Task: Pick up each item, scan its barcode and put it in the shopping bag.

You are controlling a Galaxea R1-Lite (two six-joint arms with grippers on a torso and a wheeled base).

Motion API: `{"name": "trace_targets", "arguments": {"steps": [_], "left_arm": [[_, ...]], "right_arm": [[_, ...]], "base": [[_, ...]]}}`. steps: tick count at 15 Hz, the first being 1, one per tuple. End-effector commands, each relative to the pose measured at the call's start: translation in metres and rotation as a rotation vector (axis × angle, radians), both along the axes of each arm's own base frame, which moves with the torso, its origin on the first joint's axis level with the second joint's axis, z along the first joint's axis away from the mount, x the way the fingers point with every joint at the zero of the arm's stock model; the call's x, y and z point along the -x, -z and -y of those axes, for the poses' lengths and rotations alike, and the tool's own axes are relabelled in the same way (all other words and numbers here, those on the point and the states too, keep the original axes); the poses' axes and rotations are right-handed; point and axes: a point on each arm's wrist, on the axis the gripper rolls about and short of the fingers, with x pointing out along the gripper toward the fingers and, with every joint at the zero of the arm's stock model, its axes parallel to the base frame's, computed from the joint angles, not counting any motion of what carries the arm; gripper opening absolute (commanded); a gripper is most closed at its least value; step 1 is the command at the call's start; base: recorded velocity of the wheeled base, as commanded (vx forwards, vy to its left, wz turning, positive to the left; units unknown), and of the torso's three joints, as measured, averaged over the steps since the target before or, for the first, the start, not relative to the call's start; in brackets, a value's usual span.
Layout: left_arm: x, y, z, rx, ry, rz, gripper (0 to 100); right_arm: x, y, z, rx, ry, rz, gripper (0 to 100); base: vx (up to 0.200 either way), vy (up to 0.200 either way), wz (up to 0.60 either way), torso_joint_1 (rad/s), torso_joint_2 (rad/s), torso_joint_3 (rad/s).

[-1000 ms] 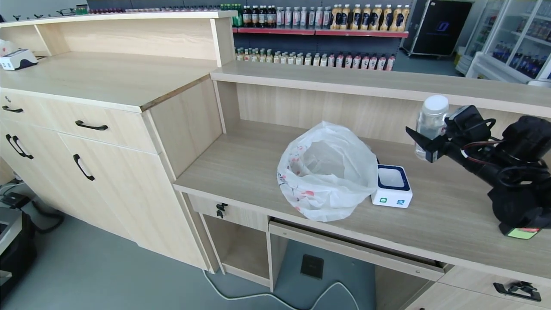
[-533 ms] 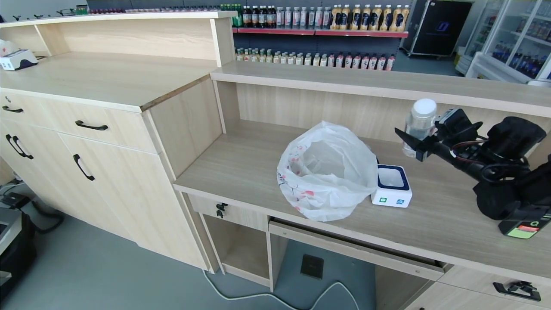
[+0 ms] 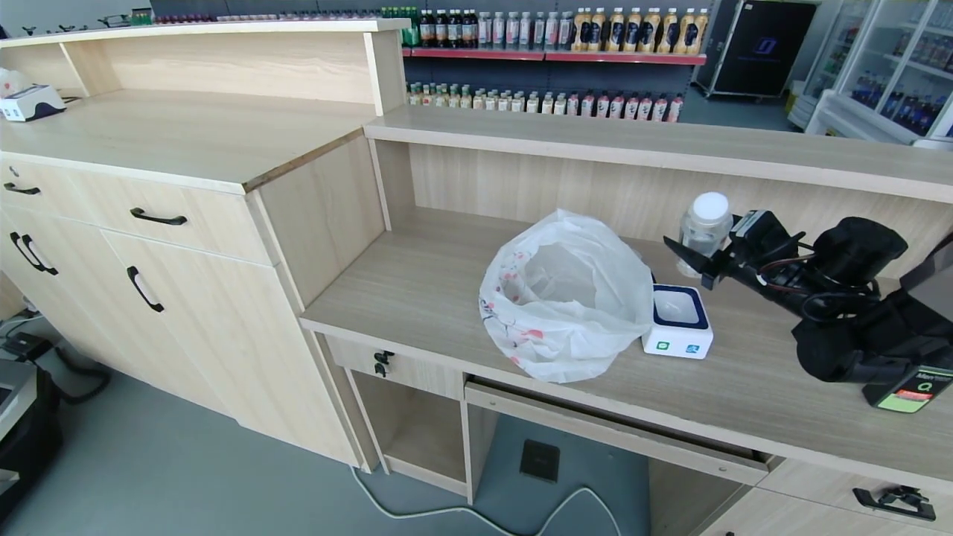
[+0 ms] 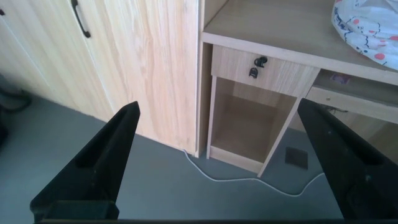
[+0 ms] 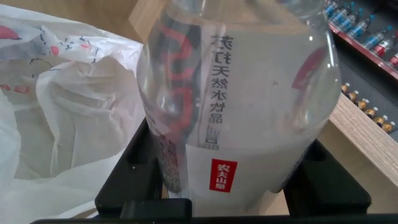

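Head view: the right claw grips a clear bottle around its lower body, white cap up, lifted off the counter. The bottle hangs at 1 o'clock of the scanner, close to it but not touching. The scanner, a white box with a dark blue rim, sits on the counter at 3 o'clock of the bag, right against its side. The bag is white plastic with red and dark prints, and its mouth gapes open upward.

Right wrist view: the bottle sits between the 2 black fingers of the claw, its label with red marks facing the camera and the bag to its left.

Left wrist view: the left claw hangs with its jaws wide apart and nothing between them, high over the grey floor in front of the counter's locked drawer. A white cable lies on the floor below the drawer.

Drinks shelves stand at 12 o'clock behind the counter.
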Motion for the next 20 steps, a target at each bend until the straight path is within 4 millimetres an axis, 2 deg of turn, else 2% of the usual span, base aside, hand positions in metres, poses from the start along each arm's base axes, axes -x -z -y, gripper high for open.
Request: {"name": "trace_targets", "arguments": {"steps": [1, 9, 11, 12, 13, 16, 18, 20], "left_arm": [[0.000, 0.000, 0.000, 0.000, 0.000, 0.000, 100], [0.000, 0.000, 0.000, 0.000, 0.000, 0.000, 100], [0.000, 0.000, 0.000, 0.000, 0.000, 0.000, 100], [0.000, 0.000, 0.000, 0.000, 0.000, 0.000, 100], [0.000, 0.000, 0.000, 0.000, 0.000, 0.000, 100], [0.000, 0.000, 0.000, 0.002, -0.002, 0.000, 100], [0.000, 0.000, 0.000, 0.000, 0.000, 0.000, 100], [0.000, 0.000, 0.000, 0.002, 0.000, 0.000, 100]], "right_arm": [[-0.002, 0.006, 0.000, 0.003, -0.007, -0.008, 0], [-0.003, 0.010, 0.000, 0.002, -0.009, -0.009, 0], [0.001, -0.002, 0.000, -0.006, -0.004, -0.001, 0], [0.009, -0.020, -0.001, -0.024, 0.004, -0.012, 0], [0.024, -0.042, -0.001, -0.072, 0.031, -0.055, 0], [0.102, -0.114, -0.002, -0.379, 0.209, -0.239, 0], [0.143, -0.127, 0.000, -0.547, 0.375, -0.343, 0], [0.174, -0.117, 0.002, -0.589, 0.575, -0.417, 0]], "base": [[0.000, 0.000, 0.00, 0.000, 0.00, 0.000], [0.000, 0.000, 0.00, 0.000, 0.00, 0.000], [0.000, 0.000, 0.00, 0.000, 0.00, 0.000], [0.000, 0.000, 0.00, 0.000, 0.00, 0.000], [0.000, 0.000, 0.00, 0.000, 0.00, 0.000], [0.000, 0.000, 0.00, 0.000, 0.00, 0.000], [0.000, 0.000, 0.00, 0.000, 0.00, 0.000], [0.000, 0.000, 0.00, 0.000, 0.00, 0.000]]}}
